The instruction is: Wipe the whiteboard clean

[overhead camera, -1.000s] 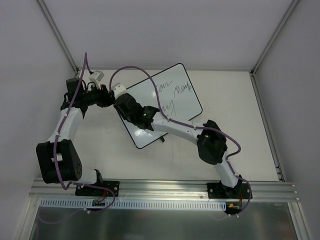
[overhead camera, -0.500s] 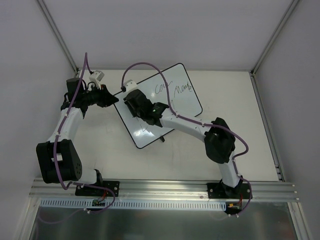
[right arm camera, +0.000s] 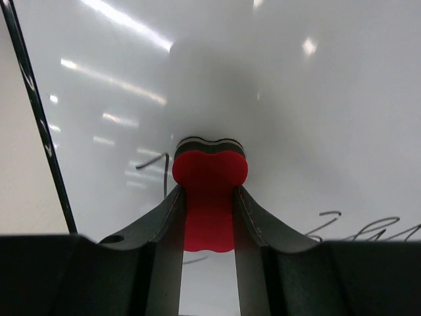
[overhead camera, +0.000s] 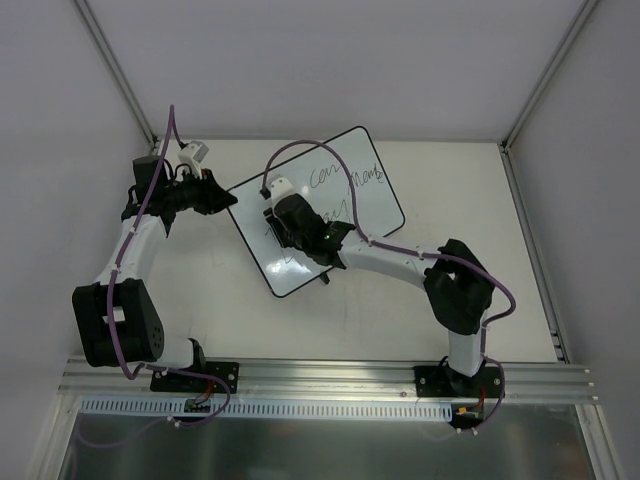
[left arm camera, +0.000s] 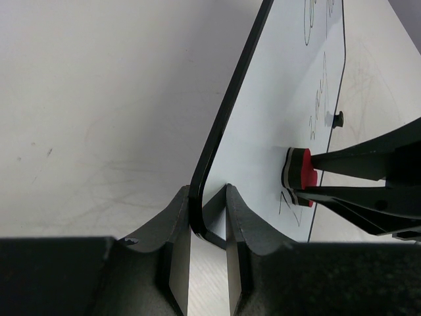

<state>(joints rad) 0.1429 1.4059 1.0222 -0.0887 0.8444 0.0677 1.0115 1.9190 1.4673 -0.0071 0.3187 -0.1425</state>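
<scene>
Both pincers were clamped, left gripper [left arm camera: 208, 197] on a corner of the whiteboard [left arm camera: 276, 118], right gripper [right arm camera: 209, 192] on the eraser [right arm camera: 210, 168] pressed to it, handwriting [overhead camera: 322, 178] lying farther along its length.

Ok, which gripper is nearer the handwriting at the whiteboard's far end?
Right. The right gripper, shut on the red eraser, presses it to the whiteboard just short of that handwriting; the left gripper clamps the board's left corner, farther away.
</scene>
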